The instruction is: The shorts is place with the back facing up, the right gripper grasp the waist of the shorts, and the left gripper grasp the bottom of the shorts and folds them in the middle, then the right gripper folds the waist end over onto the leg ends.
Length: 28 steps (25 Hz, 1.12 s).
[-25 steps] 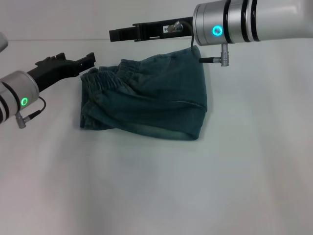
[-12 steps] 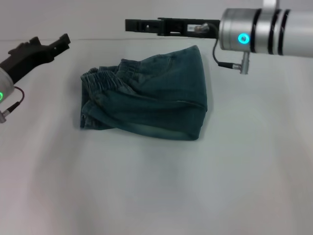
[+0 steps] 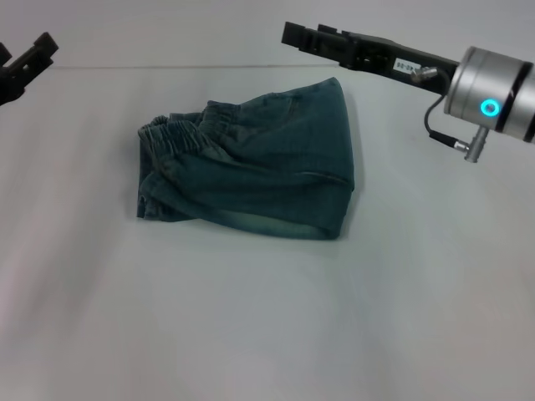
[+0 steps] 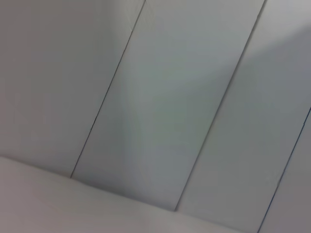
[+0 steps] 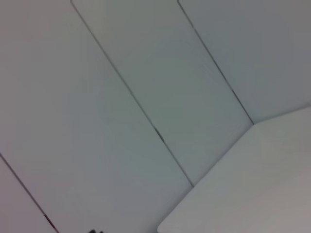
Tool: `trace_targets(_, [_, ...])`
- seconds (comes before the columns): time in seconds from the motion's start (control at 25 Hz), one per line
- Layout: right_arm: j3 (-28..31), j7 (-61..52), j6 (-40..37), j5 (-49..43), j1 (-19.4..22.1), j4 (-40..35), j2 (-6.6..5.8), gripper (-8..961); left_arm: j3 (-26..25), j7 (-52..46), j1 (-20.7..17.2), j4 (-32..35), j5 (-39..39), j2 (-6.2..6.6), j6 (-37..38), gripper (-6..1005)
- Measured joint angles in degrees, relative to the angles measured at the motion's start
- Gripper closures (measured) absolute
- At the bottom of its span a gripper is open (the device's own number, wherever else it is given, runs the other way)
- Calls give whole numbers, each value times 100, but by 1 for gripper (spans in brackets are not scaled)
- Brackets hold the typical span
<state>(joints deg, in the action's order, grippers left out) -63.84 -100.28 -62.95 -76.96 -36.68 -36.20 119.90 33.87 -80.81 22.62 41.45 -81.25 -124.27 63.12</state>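
The blue-green denim shorts [image 3: 251, 171] lie folded into a compact bundle at the middle of the white table [image 3: 267, 326]. Their ruffled elastic waist [image 3: 180, 134] rests on top at the bundle's left side, and a pale stitched hem [image 3: 276, 222] runs along the near edge. My left gripper [image 3: 25, 52] is at the far left edge of the head view, open, holding nothing and well clear of the shorts. The slim black right gripper [image 3: 291, 35], with its white label, hangs beyond the shorts' far right corner without touching them. Neither wrist view shows the shorts.
Both wrist views show only pale wall panels [image 4: 155, 97] with dark seams and a strip of the table's edge [image 5: 262, 184]. White tabletop surrounds the shorts on every side.
Both arms have drawn back from the shorts: the left gripper went left and up toward the picture's edge, the right arm swung away to the right. The shorts lie as before.
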Motion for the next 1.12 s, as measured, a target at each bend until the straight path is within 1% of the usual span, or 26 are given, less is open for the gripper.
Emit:
trace_targets(0.28, [30,395,-319,53,386,-136,-49,29,-63,-93,-306,336,-74,4,508,49])
trace_targets(0.36, [31,363,-421,15,548,-275,-92,29,-64,-144,-411,475,-180,17,639,49])
trace_targets(0.4, [33,310,-470,-23,611,-323,-124,29,-66,-182,-470,570,-261,22,701,49])
trace_targets(0.52, [70,25,-633,-232,779,-434,-291,28,-71,-400,-619,920,-612,26,879,49])
trace_targets(0.6, [101,-148,-686,-350,857,-456,-392,28,-90,-564,-663,1101,-878,26,1013,49])
trace_targets(0.68, [140,-284,-762,-523,917,-470,-469,28,-140,-781,-661,1295,-1335,35,1305,49])
trace_targets(0.84, [211,-715,-903,-1151,909,-567,-568,29,-151,-1020,-579,1494,-2037,53,1741,48])
trace_targets(0.92, [218,-971,-993,-1564,830,-637,-593,29,-150,-1088,-554,1551,-2288,57,1941,48])
trace_targets(1.04, [218,-1238,-1168,-2089,673,-719,-588,29,-184,-1164,-569,1622,-2452,58,2228,48])
trace_targets(1.12, [218,-1308,-1273,-2356,583,-782,-541,28,-260,-1167,-605,1660,-2485,59,2400,48])
